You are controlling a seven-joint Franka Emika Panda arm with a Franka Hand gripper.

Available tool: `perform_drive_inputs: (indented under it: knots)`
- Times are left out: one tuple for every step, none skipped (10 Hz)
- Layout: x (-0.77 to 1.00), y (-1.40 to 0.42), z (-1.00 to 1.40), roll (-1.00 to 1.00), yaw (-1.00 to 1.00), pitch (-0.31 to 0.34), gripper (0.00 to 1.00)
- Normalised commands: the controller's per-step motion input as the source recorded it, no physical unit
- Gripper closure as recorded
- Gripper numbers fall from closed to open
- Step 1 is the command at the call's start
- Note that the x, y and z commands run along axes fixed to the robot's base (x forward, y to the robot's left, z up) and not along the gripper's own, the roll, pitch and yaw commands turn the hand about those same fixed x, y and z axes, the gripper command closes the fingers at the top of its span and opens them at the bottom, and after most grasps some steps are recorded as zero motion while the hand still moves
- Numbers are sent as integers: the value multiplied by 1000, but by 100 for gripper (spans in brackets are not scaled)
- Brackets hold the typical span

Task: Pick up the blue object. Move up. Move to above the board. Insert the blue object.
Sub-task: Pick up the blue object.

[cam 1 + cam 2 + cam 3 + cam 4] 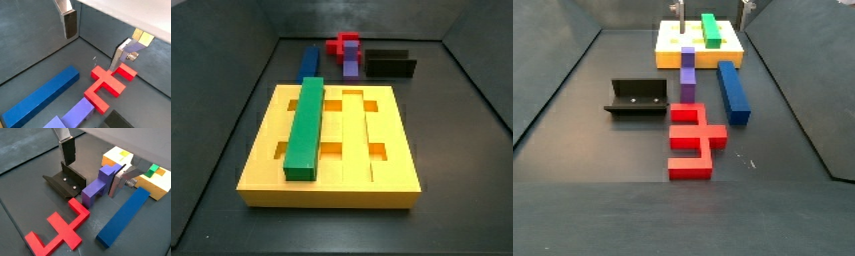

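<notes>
The blue object (40, 100) is a long blue bar lying flat on the dark floor; it also shows in a wrist view (125, 217) and in both side views (310, 62) (732, 90). The board (385, 170) is a yellow slab with grooves, and a green bar (305, 125) lies in one groove; the board also shows in a side view (667, 45). My gripper (93, 50) (90, 174) is open and empty. Its fingers (69, 22) (117, 180) hold nothing.
A purple block (100, 185) (687, 65) lies beside the blue bar. A red cross-shaped piece (107, 82) (694, 140) lies past it. The fixture (67, 180) (637, 97) stands next to the purple block. Dark walls ring the floor.
</notes>
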Motion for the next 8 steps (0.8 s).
perform_drive_inputs:
  knots:
    - [0, 0, -9, 0, 0, -7, 0]
    - [0, 0, 0, 0, 0, -4, 0]
    - [0, 0, -29, 0, 0, 0, 0]
    - [-103, -83, -231, 0, 0, -57, 0]
    - [-286, -140, -363, -6, -40, -103, 0]
    - [-460, -186, -469, 0, -63, -107, 0]
    - [-511, -240, -446, 0, -31, -100, 0]
    - [-471, -297, -426, 0, -23, -81, 0]
